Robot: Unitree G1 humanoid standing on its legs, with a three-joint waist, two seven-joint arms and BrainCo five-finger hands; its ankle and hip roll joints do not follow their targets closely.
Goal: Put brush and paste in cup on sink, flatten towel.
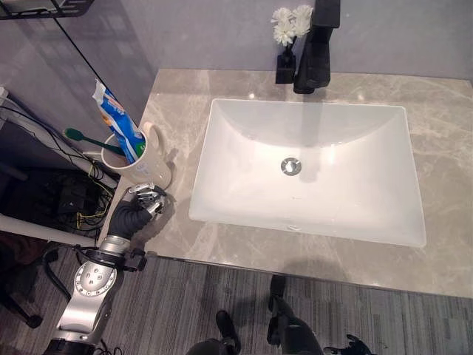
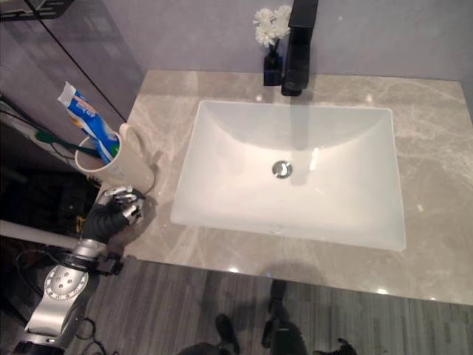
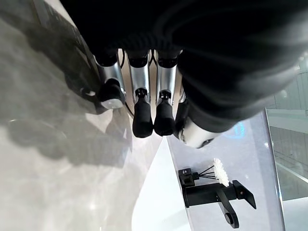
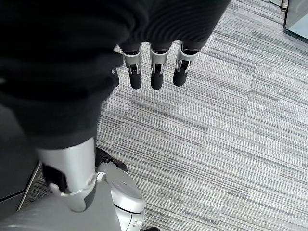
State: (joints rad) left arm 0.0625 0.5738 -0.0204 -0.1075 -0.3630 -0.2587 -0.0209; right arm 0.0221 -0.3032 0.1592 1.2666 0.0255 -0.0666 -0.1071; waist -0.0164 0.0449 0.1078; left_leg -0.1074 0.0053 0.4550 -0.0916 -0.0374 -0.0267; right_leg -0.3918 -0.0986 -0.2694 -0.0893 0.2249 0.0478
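A cream cup stands on the grey marble counter, left of the white sink. A blue-and-white toothpaste tube and a green toothbrush stick out of the cup, leaning left. My left hand rests at the counter's front-left corner, just in front of the cup. Its fingers are relaxed and hold nothing. My right hand hangs over the striped grey floor with straight fingers and nothing in it.
A black faucet stands behind the sink, beside a small black vase with white flowers. The counter's left edge drops off next to the cup. Dark cables and boxes lie on the floor to the left.
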